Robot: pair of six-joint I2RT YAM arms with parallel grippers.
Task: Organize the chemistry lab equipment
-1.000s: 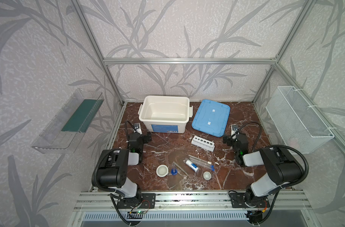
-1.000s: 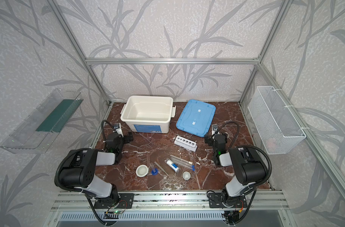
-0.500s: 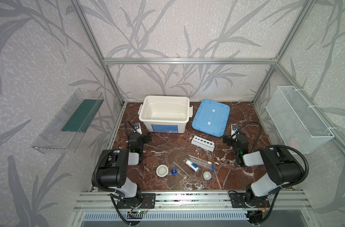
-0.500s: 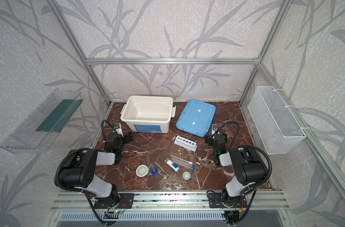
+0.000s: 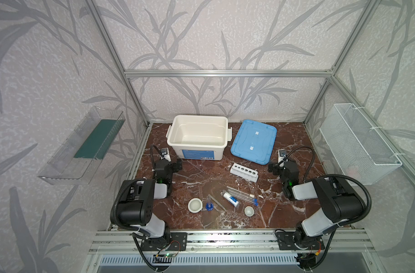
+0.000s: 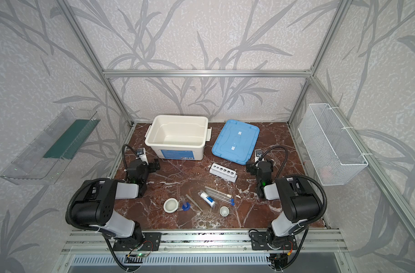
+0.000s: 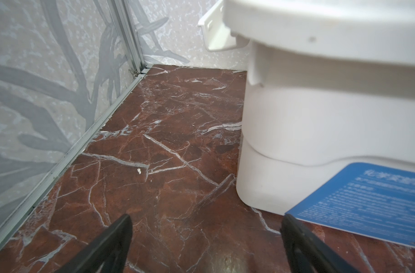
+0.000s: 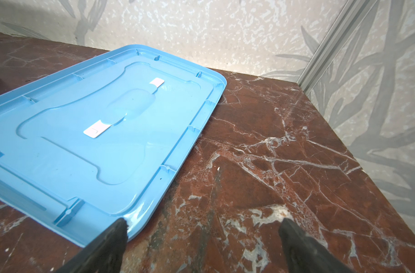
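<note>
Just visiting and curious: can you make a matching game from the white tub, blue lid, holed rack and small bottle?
Things:
1 big white plastic bin
2 flat blue plastic lid
3 white six-hole plastic rack
4 small white blue-labelled bottle

States:
a lying on its side
b open, nothing inside
c holes all unfilled
d flat, off the bin, to its right

Pairs: 1-b, 2-d, 3-c, 4-a
</note>
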